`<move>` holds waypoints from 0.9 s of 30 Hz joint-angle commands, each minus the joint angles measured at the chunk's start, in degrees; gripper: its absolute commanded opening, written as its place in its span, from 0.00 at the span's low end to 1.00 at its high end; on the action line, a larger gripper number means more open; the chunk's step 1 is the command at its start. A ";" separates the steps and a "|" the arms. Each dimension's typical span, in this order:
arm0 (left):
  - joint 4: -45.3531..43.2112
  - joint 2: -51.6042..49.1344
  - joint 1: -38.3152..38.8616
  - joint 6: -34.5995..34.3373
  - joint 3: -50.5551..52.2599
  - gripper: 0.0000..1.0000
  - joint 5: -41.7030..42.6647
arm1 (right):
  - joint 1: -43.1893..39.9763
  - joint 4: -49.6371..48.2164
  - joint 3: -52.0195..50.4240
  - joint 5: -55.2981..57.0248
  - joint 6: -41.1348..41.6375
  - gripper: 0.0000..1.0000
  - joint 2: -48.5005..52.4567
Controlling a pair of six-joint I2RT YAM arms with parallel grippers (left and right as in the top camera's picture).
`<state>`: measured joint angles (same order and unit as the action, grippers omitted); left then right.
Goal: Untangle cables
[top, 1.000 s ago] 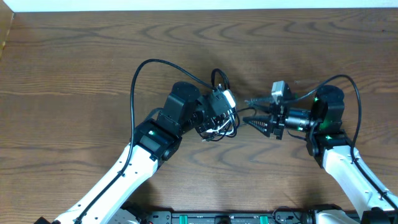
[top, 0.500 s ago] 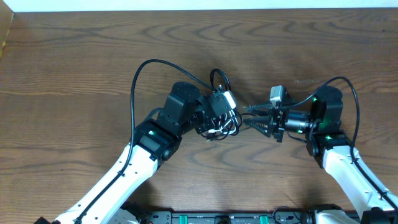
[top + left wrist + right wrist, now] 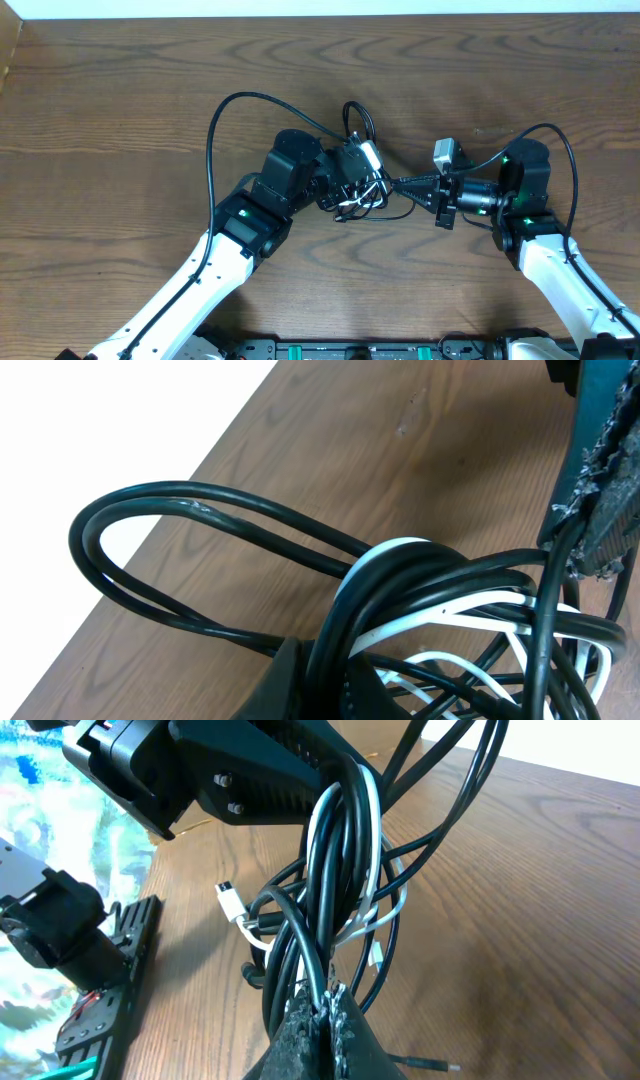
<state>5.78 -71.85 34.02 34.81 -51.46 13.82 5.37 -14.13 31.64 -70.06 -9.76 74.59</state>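
Though only a knot overhead, cables (image 3: 366, 194) tight in right end effector (image 3: 322, 1010) up close; left end effector (image 3: 338, 192) hold unclear.

right gripper (image 3: 402, 184): stayed in place at the cable bundle (image 3: 358, 190) | jaws: spread a sec ago, now pinched tight on a few black strands | bundle: nudged slightly up the worktop (image 3: 120, 100), one strand now pulled out rightward

From overhead the cables (image 3: 362, 192) cover the tips of the left gripper (image 3: 345, 192), so I cannot tell how its jaws stand. In the left wrist view the bottom edge cuts off its one dark finger (image 3: 290, 682).
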 commanded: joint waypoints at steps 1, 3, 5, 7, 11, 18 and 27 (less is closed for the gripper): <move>-0.42 0.74 0.07 0.50 -1.75 0.08 1.14 | -0.09 -0.96 -0.24 0.35 0.17 0.01 0.00; 0.48 0.74 0.07 0.52 -1.75 0.07 0.87 | -0.83 -6.64 -0.24 1.88 9.40 0.01 0.00; 1.44 0.74 0.07 0.52 -1.75 0.08 -0.68 | -2.03 -12.41 -0.24 2.01 17.81 0.01 0.00; 2.29 0.74 0.07 0.52 -1.75 0.08 -2.62 | -3.58 -18.14 -0.24 2.01 26.51 0.01 0.00; 4.33 0.74 0.07 0.52 -1.75 0.08 -4.22 | -6.12 -25.68 -0.24 1.97 39.98 0.01 -0.02; 6.03 0.74 0.00 0.52 -1.60 0.07 -6.93 | -10.86 -36.04 -0.24 -2.38 56.50 0.01 -0.02; 11.78 0.74 0.02 0.44 -1.60 0.07 -22.64 | -19.50 -35.67 -0.26 -4.24 60.37 0.01 0.00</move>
<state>16.64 -71.81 34.17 34.74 -51.46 -1.19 -11.20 -50.41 30.96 -74.04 48.49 74.74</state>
